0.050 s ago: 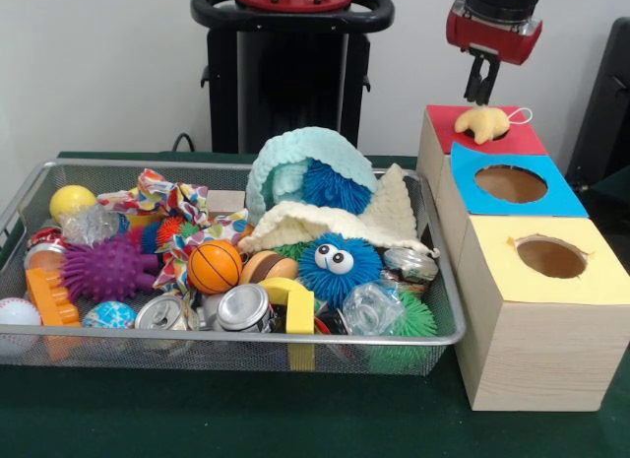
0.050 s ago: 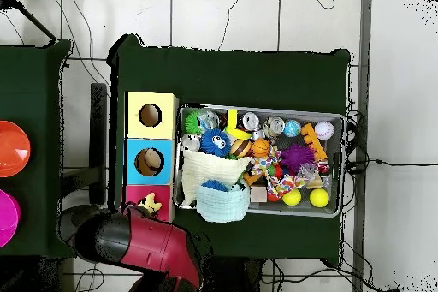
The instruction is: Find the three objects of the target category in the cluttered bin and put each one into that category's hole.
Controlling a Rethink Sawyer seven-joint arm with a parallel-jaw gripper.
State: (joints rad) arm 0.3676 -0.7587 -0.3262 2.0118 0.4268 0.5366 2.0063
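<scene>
Gripper hangs above the red-topped box, narrow black fingers close together, nothing clamped between them; tips just over a soft yellow plush toy. The plush is lumpy, fuzzy, with a thin white loop at its side, and sits on the red hole, largely covering it. Cannot tell if the tips touch it.

Forward of the jaws and toward the camera: blue-topped box with a round hole, then yellow-topped box with a ragged-edged round hole; all three boxes are pale wood-grain with paper tops, in a touching row.

To the side of the jaws, a wire mesh bin packed full: teal knit cloth, cream fleece cloth, blue spiky ball with googly eyes, purple spiky ball, small rubber basketball, shiny metal cans, smooth yellow ball. The cloths drape over other items.
</scene>
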